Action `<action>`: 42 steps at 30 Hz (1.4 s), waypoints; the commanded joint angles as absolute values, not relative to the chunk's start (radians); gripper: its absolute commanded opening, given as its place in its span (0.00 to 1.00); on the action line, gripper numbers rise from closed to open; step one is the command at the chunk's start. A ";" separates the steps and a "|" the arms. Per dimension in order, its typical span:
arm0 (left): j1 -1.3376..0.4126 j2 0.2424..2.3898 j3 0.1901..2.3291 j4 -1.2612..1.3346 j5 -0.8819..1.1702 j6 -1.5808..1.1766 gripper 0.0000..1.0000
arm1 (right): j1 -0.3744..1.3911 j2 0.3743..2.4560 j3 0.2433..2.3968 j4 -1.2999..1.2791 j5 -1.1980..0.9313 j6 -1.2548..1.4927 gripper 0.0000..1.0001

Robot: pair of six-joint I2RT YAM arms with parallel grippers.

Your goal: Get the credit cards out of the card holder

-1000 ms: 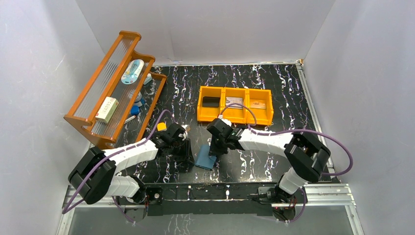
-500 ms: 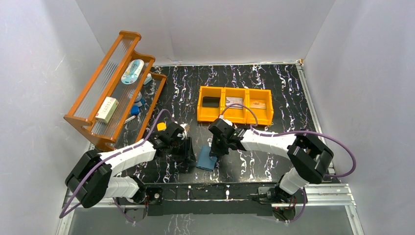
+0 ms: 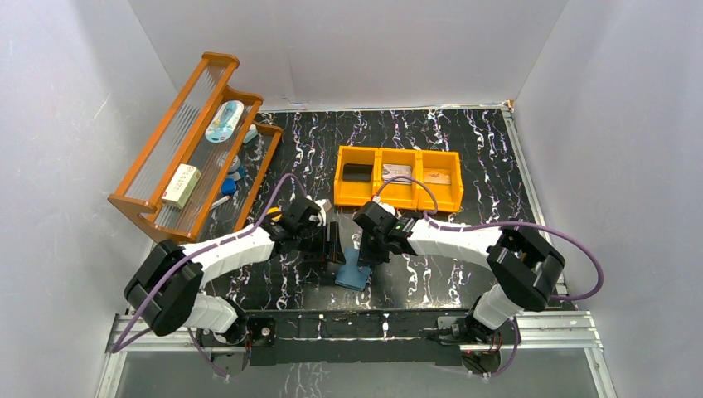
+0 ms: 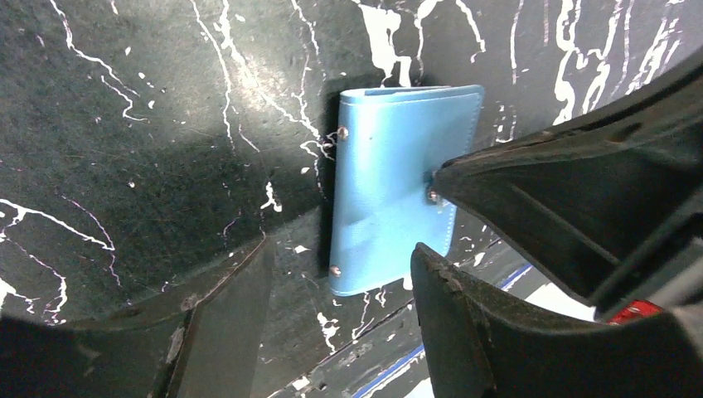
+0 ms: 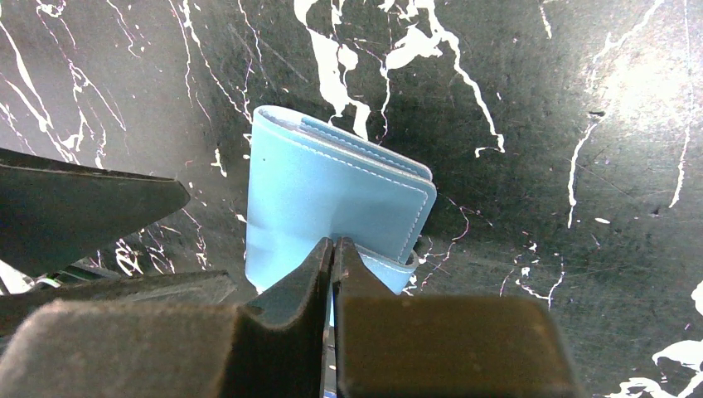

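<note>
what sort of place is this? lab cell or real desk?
Probably a lab robot cell: plain white panel walls box in a black white-veined tabletop, two white robot arms sit bolted at its near edge, and the orange plastic three-compartment bin looks like a staged prop.

No legible text, labels or numbers in any view

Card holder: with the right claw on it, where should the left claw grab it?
Probably the long edge opposite the tab, slid in low from the left. The card holder lies flat and closed, the shut right claw sits on the tab side, and the open left claw stands over that edge.
</note>
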State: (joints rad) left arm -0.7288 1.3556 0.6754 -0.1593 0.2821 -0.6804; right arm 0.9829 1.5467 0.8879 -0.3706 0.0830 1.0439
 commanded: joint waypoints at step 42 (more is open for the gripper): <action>-0.916 1.641 0.734 -0.360 -0.008 -0.711 0.39 | 1.028 1.589 1.008 -0.530 0.150 1.104 0.38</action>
State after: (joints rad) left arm -0.9016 1.5578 0.8124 -0.2737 0.0750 -0.7322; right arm 1.0122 1.5513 0.9577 -0.4847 0.1085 1.0744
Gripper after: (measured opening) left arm 0.391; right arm 0.374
